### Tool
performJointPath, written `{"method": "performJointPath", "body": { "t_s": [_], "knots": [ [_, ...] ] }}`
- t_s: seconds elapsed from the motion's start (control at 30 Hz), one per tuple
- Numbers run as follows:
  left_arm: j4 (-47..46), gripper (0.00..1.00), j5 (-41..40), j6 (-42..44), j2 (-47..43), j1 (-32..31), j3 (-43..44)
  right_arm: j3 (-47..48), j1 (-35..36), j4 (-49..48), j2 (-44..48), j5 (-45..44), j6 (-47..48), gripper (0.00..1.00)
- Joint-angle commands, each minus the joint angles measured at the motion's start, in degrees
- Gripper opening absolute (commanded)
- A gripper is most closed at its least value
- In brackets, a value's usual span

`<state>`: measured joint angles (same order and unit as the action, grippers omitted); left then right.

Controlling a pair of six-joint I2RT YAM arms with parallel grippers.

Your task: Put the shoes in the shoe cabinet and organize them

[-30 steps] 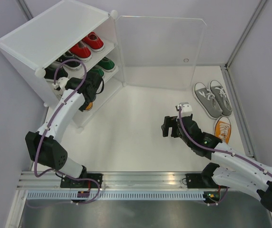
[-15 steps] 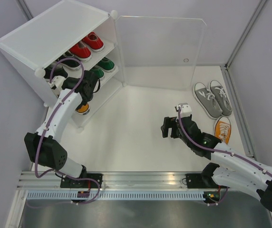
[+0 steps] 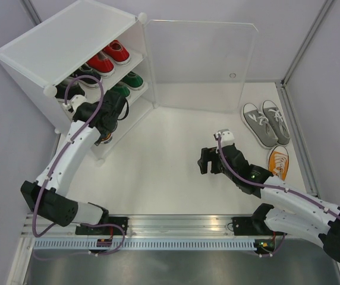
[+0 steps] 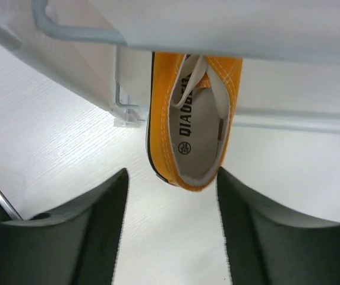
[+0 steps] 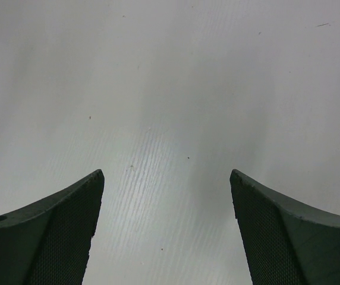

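**Jaws apart at the bottom shelf**

From above, the left gripper (image 3: 112, 116) reaches into the lowest tier of the shoe cabinet (image 3: 69, 35). The grey pair (image 3: 266, 123) and lone orange sneaker (image 3: 278, 161) lie near the right edge of the table (image 3: 170, 178), close together. Left wrist: fingers (image 4: 98, 225) stand apart, gripping nothing, flanking the heel of the shelved orange sneaker (image 4: 194, 119), its toe hidden under the shelf. Right wrist: the right gripper (image 5: 167, 175) gapes wide, empty, over white tabletop.
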<state>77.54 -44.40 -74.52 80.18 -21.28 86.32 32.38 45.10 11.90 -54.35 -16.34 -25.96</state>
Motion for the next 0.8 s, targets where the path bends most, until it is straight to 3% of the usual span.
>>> {"method": "performJointPath", "body": {
  "t_s": [0.0, 0.07, 0.1, 0.17, 0.37, 0.77],
  "knots": [
    [0.69, 0.7, 1.69, 1.92, -3.45, -2.18, 1.13, 1.28, -0.28, -3.81, -0.76, 4.81, 2.05, 0.9],
    [0.51, 0.78, 1.78, 2.36, -5.46, -4.37, 0.25, 1.72, -0.28, -4.16, -0.93, 6.14, 2.75, 0.89],
    [0.6, 0.89, 1.51, 2.28, -6.08, -5.26, -0.19, 1.81, -0.28, -4.25, -1.02, 6.66, 2.84, 0.89],
    [0.51, 0.99, 0.99, 1.57, -7.49, -7.71, -1.85, 1.98, -0.19, -4.87, -1.11, 7.63, 3.1, 0.89],
    [-0.45, 1.0, -1.65, -2.47, -6.18, -9.75, -7.91, 2.25, -0.19, -5.13, -1.81, 8.86, 3.72, 0.89],
    [0.42, 0.93, -8.77, -10.12, 3.31, -6.33, -8.36, 1.11, -0.28, -5.75, -1.29, 11.06, 3.72, 0.89]
  ]
}}
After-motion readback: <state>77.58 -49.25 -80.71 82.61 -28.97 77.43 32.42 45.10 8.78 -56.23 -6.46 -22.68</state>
